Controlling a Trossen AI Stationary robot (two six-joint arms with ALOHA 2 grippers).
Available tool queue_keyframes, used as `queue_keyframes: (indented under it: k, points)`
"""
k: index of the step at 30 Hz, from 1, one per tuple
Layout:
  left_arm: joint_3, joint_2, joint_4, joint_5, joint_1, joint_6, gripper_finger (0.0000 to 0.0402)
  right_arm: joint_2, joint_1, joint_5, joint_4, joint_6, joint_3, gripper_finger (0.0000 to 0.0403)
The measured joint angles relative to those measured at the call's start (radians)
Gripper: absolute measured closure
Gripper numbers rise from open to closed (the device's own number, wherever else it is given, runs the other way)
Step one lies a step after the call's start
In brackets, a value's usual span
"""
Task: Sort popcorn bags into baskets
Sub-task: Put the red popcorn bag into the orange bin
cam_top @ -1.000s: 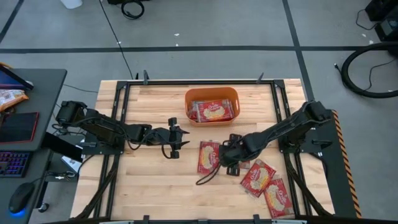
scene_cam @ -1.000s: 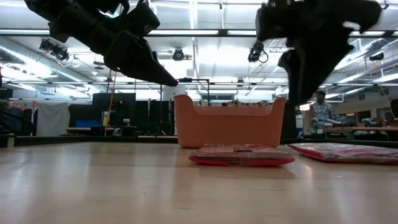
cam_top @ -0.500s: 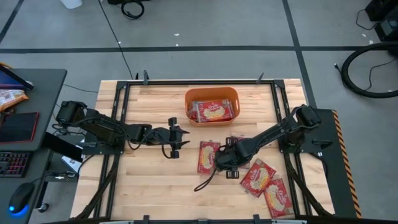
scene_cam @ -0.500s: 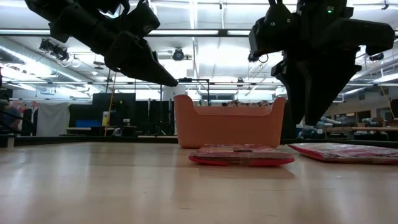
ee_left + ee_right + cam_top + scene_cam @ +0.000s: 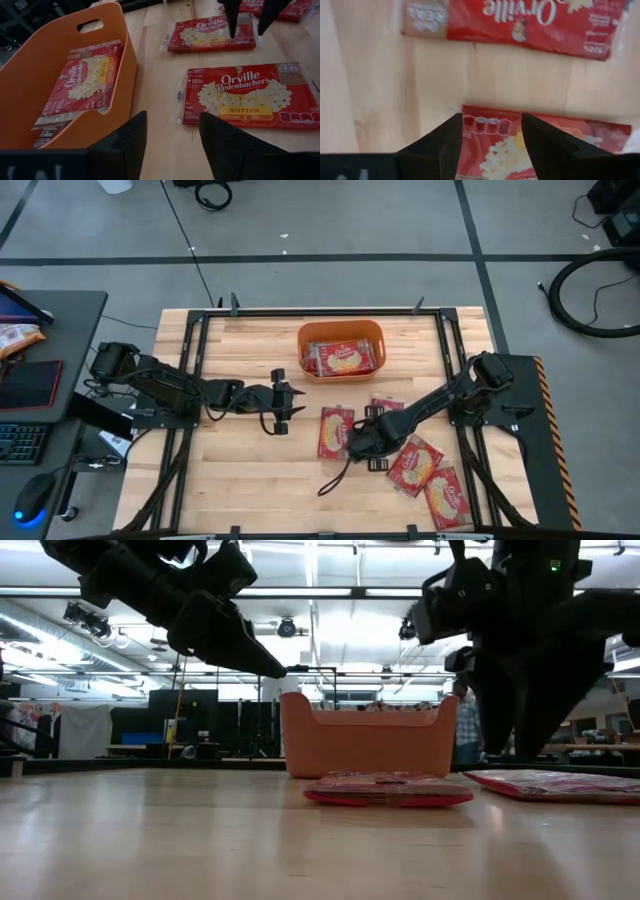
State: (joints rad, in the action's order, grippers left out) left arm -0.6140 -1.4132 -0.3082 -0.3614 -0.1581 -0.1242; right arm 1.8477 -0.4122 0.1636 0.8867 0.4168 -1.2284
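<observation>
The orange basket (image 5: 340, 330) stands at the table's far middle and holds popcorn bags (image 5: 340, 358); it also shows in the left wrist view (image 5: 60, 90). Several red bags lie flat on the wood: one at the middle (image 5: 335, 430), one (image 5: 385, 406) beside it, two (image 5: 413, 465) (image 5: 445, 498) near the right front. My right gripper (image 5: 360, 445) hangs open above the table among these bags, its fingers pointing down; a bag (image 5: 540, 145) lies below it. My left gripper (image 5: 285, 402) waits open and empty left of the middle bag (image 5: 250, 95).
A black cable (image 5: 335, 470) trails on the wood near the right gripper. Dark frame rails (image 5: 200, 330) run along the table's sides. A desk with a keyboard and a mouse (image 5: 30, 430) stands left of the table.
My right gripper has gone down toward the table top, staying open. The bag beside the middle one, hidden under the arm before, now shows.
</observation>
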Motion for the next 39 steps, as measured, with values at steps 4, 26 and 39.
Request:
queue_keyframes:
  k: [4, 26, 39]
  points:
    - [0.000, 0.000, -0.001, 0.000, 0.000, 0.000, 0.0217, 0.000, -0.001, -0.003, 0.011, 0.022, 0.019, 0.0196]
    - [0.000, 0.000, -0.002, 0.000, 0.000, -0.001, 0.0217, -0.001, -0.019, -0.085, 0.107, 0.105, 0.106, 0.0196]
    - [0.000, 0.000, -0.002, 0.000, 0.000, -0.001, 0.0217, 0.000, -0.019, -0.030, 0.276, 0.108, -0.031, 0.0196]
